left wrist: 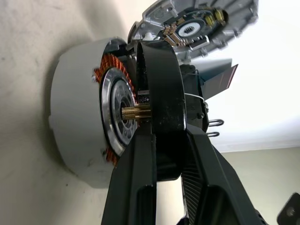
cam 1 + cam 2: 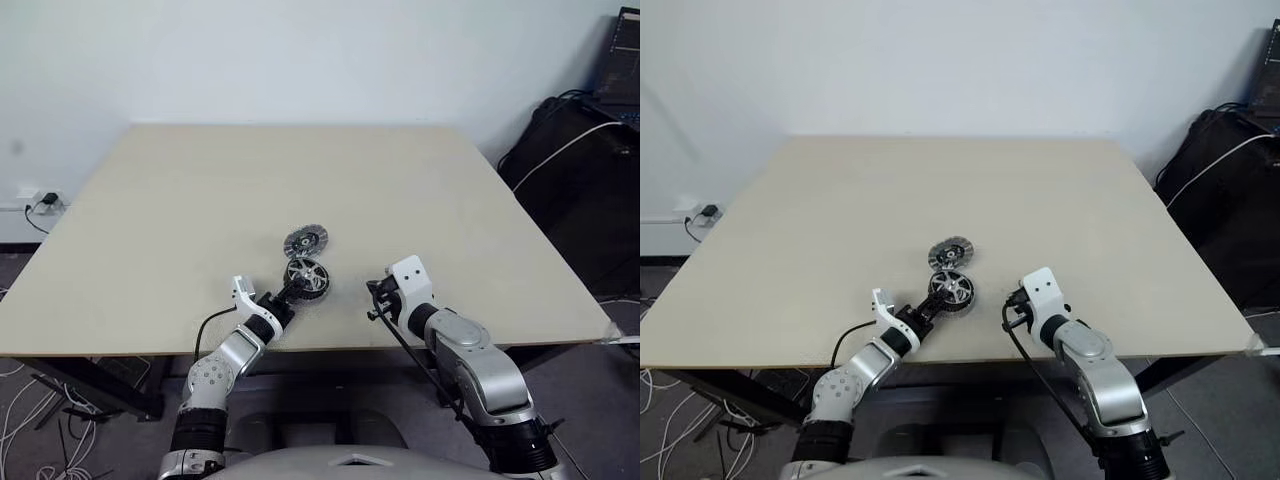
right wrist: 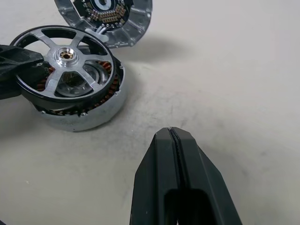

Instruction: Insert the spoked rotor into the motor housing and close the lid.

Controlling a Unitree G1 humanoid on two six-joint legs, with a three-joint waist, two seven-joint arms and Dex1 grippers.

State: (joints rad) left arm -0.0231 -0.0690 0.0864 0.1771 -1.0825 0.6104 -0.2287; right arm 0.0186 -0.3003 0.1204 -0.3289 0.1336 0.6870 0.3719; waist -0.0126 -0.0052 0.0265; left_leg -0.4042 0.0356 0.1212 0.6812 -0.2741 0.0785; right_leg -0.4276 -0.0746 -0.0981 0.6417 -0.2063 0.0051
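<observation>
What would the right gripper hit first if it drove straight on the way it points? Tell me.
Probably bare table. The shut right gripper aims past the motor housing and the lid, both off to one side, though depth is hard to judge.

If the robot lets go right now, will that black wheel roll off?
Probably not. The spoked rotor sits tilted, partly over the motor housing, so it would likely drop in or stay leaning there. It looks stiff metal. The left end effector pinches its smooth rim, which may be slippery.

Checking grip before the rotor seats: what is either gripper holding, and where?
The left gripper pinches the spoked rotor by its black outer ring; the right gripper holds nothing.
</observation>
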